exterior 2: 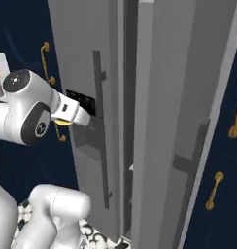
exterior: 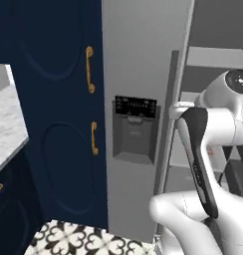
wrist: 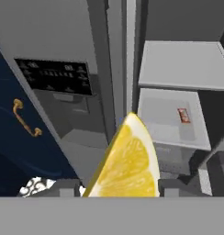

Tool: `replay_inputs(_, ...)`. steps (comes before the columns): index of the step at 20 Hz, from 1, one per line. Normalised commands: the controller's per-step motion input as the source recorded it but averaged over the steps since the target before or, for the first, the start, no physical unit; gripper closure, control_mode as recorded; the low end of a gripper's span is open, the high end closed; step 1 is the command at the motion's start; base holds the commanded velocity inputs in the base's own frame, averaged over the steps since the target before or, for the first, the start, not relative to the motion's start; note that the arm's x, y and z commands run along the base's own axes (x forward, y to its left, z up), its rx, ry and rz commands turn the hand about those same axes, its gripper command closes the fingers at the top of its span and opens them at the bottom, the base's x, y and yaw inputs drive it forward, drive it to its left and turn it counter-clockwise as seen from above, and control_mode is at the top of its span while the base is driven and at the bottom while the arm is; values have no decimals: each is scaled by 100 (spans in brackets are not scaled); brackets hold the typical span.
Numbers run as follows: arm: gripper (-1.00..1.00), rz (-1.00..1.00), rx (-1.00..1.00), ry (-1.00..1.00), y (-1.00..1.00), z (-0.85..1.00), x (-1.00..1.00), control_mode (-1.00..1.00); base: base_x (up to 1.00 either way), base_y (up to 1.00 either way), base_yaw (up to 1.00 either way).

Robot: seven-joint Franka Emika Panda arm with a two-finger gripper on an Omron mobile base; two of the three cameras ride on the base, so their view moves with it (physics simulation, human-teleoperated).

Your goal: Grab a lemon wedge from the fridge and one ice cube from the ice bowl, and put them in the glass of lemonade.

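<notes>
Open fridge (wrist: 109,55) with grey shelves (wrist: 178,64), a small red-labelled item (wrist: 183,115) on the lower shelf

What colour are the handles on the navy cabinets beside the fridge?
Gold. The cabinet handles show best in the left base view, against navy doors left of the grey fridge.

One wedge (wrist: 125,160) between my fingertips. One fridge (exterior: 138,64) ahead of my hand: two doors, two bar handles (exterior 2: 101,131), one dispenser (exterior: 135,128). Two shelves (wrist: 180,64) inside, above-right of my hand. Left of it, two gold handles (exterior: 89,69).
</notes>
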Motion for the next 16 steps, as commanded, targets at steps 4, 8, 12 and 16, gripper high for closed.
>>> replay_inputs(4, 100, 0, 0, 0, 0, 0, 0, 100, 0, 38, 92)
replay_inputs(8, 100, 0, 0, 0, 0, 0, 0, 100, 0, 39, 92)
replay_inputs(12, 100, 0, 0, 0, 0, 0, 0, 100, 0, 32, 94)
replay_inputs(16, 100, 0, 0, 0, 0, 0, 0, 100, 44, 16, 82)
